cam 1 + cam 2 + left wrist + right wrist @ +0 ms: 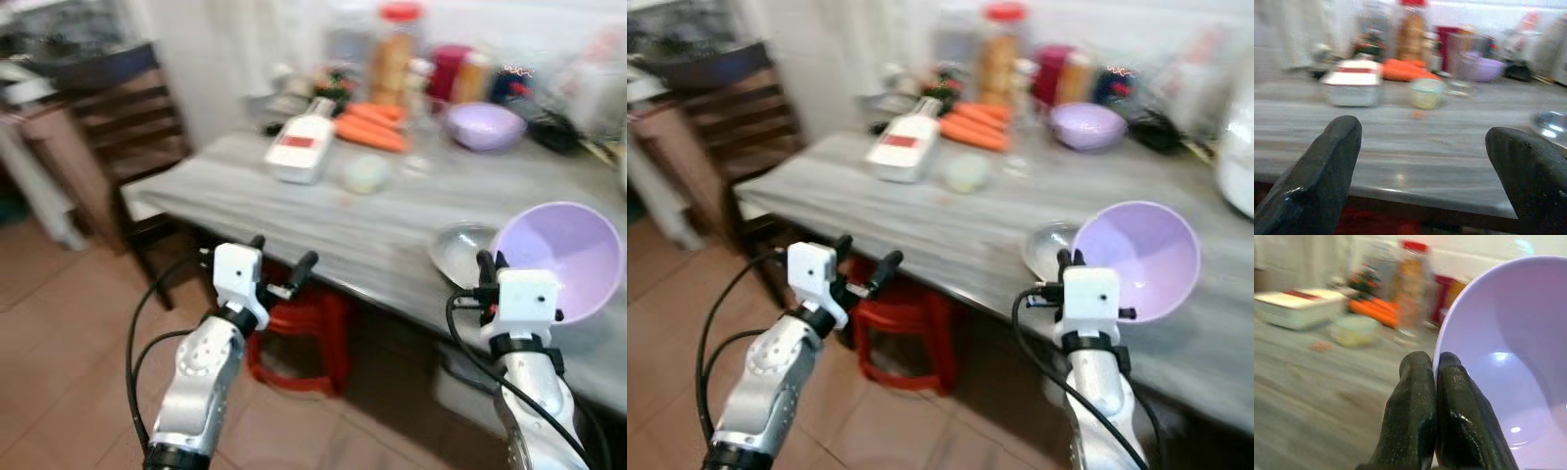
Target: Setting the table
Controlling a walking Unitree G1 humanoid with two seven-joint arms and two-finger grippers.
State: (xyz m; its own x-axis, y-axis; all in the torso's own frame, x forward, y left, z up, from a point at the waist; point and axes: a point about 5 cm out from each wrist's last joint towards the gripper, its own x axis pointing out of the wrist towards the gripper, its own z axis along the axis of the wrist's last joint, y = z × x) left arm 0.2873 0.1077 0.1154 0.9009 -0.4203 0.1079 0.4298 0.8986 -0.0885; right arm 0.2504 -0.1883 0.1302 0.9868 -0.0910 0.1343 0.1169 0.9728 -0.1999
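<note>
Pinched tight on the rim of a lilac bowl (568,257): two black fingers (1420,406) of the right gripper (487,262), bowl tilted, held over the near edge of the grey table (392,235). Spread wide and holding nothing: left gripper (281,262), just short of the table's front edge, above a red stool (304,338) tucked underneath.

Just beside the held bowl, on the tabletop: one small metal dish (460,250). Farther back: a second lilac bowl (484,124), standing upright. Two lilac bowls in all, well apart.

Mid-table, between left gripper and back wall: one white flat box with red label (302,147), one pale green cup (365,173), a heap of orange carrots (372,125); count blurred. Behind those: a red-lidded jar (394,54) among blurred containers. Off the table's left end: a dark wooden chair (127,127).
</note>
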